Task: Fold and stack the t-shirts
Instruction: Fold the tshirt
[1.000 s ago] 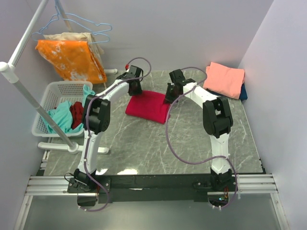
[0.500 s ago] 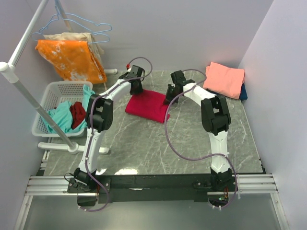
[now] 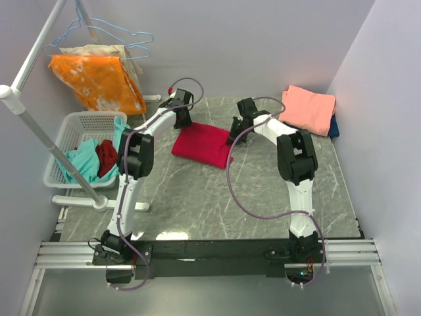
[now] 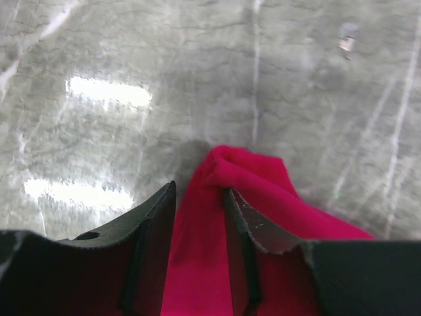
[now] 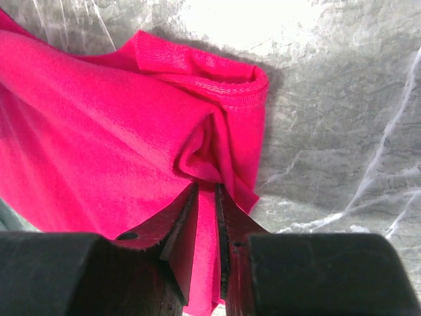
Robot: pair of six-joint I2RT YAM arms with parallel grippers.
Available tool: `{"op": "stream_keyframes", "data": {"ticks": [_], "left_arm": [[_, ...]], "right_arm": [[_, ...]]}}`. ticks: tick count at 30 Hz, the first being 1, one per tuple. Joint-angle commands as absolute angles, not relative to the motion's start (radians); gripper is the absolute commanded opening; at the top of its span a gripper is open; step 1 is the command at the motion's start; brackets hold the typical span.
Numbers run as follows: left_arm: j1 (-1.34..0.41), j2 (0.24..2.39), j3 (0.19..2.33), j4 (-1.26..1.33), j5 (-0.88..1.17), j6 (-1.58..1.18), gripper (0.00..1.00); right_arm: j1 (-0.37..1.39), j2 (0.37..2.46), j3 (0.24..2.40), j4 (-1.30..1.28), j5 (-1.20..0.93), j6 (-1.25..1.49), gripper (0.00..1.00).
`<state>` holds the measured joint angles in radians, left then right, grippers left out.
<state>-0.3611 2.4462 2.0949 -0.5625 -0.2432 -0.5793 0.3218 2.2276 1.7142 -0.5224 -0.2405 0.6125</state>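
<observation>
Crimson t-shirt [image 3: 202,146] lies folded into a compact block on the far middle of the table [image 3: 217,197]. The 2 arms sit at its opposite ends. The salmon-pink t-shirt [image 3: 308,108] is folded at the far right corner, on top of the dark blue t-shirt [image 3: 335,126], of which only an edge shows.

Right gripper [image 5: 206,187]: jaws nearly closed, pinching a thin fold at the shirt's right edge. Creases in the cloth run into the tips.

Left gripper [image 4: 199,191]: jaws part-way apart, with the red cloth lying loose between the opening fingers [image 4: 154,243]. They only straddle it.

Judgement: the step in hand looks like releasing the folded shirt in place.

Risks:
1. Uneven hold. With the left jaws slack, that end slips out on a lift, the block hangs from the right pinch alone, and the fold falls open.
2. Shallow pinch. The right jaws may hold only the upper layers, so the lower layers could peel away and trail on the table.
3. Arms out of step. If 1 arm leads, the cloth stretches between them and pulls out of the weaker grip.
4. Landing. A low or off-centre approach could shove the salmon-pink t-shirt off the dark blue one, or leave the crimson one overhanging.
5. The right arm's purple cable [image 3: 230,178] loops just beside the shirt and could drag on it.
</observation>
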Motion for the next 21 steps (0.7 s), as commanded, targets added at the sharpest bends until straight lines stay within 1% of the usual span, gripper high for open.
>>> {"op": "stream_keyframes", "data": {"ticks": [1,7,11,18,21], "left_arm": [[-0.339,2.482,2.155,-0.572,-0.293,-0.571,0.41],[-0.322,2.514,2.186,-0.583,-0.293,-0.569,0.42],[-0.308,2.476,2.163,-0.575,-0.296,-0.572,0.43],[-0.284,2.281,2.056,-0.526,-0.273,-0.546,0.5],[-0.284,2.205,2.007,-0.534,-0.25,-0.535,0.55]], "right_arm": [[0.304,2.246,1.703,-0.583,-0.199,0.603,0.23],[0.304,2.229,1.687,-0.597,-0.196,0.588,0.22],[0.302,2.198,1.667,-0.578,-0.209,0.587,0.22],[0.304,2.138,1.694,-0.6,-0.198,0.572,0.23],[0.304,2.083,1.66,-0.588,-0.193,0.574,0.23]]}}
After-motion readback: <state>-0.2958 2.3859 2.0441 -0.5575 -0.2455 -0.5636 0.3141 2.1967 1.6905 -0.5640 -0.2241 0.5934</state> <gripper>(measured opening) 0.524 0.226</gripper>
